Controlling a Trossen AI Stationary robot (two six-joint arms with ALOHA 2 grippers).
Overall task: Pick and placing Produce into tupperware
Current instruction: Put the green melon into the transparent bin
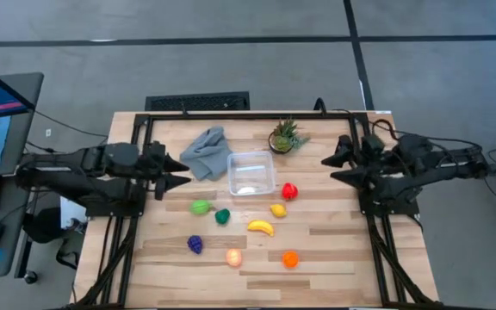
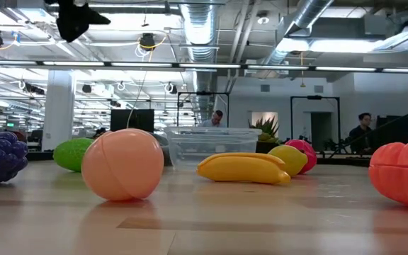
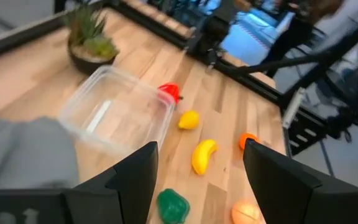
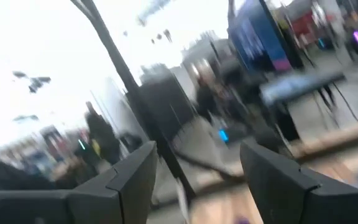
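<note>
1. Judging from how things lie, nothing is done yet: the clear tupperware (image 1: 251, 173) sits empty on the wooden table (image 1: 334, 250), and all eight pieces of produce lie outside it.
2. Beside the tupperware, on the side toward the left arm, is the grey cloth (image 1: 207, 152); at its far corner toward the right arm stands the spiky potted plant (image 1: 285, 136). Neither belongs in the container.
3. The left gripper (image 1: 178, 172) hovers past the cloth from the tupperware, fingers apart with nothing between them, as the left wrist view shows.
4. The right gripper (image 1: 331, 168) hangs well apart from the tupperware on the opposite side, beyond the red piece, fingers also apart and empty.
5. Closest to the tupperware are the red fruit (image 1: 289, 191), just off its near corner, and the yellow lemon (image 1: 278, 209) a little nearer the front.
6. The yellow banana (image 1: 261, 227) lies in front of the tupperware, with the dark green pepper (image 1: 222, 216) and the light green fruit (image 1: 200, 207) toward the left arm.
7. Farthest from the tupperware, along the table's front, are the purple grapes (image 1: 195, 244), the peach (image 1: 233, 257) and the orange piece (image 1: 290, 258).
8. Left to do, I judge: every pick and every placement.
</note>
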